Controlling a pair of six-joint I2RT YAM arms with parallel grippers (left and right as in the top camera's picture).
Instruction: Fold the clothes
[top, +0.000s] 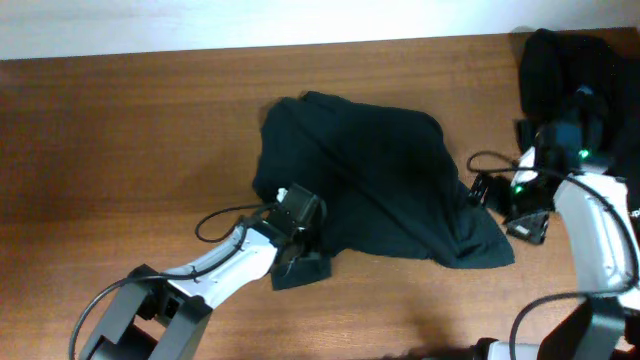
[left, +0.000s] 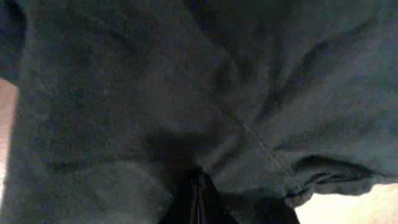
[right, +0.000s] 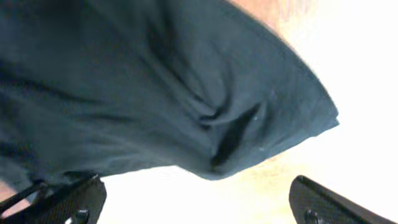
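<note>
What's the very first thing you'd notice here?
A big crumpled dark green garment lies in the middle of the wooden table. The left gripper is at its lower-left edge and the right gripper is at its right edge. A black clothes pile sits in the far right corner.

Work surface: one wooden table (top: 110, 130), reddish-brown, with fine grain running left to right in the overhead view. Its far edge crosses the top of that view at a slight tilt, lower at the left of the frame. Beyond this edge lies a pale band (top: 200, 20), off-white and featureless; whether it is wall or floor cannot be told. Lighting: even over the left and centre of the table. In the right wrist view the wood washes out to white under strong glare. In the left wrist view only pale slivers of wood show, at the left edge and the lower right corner
</note>
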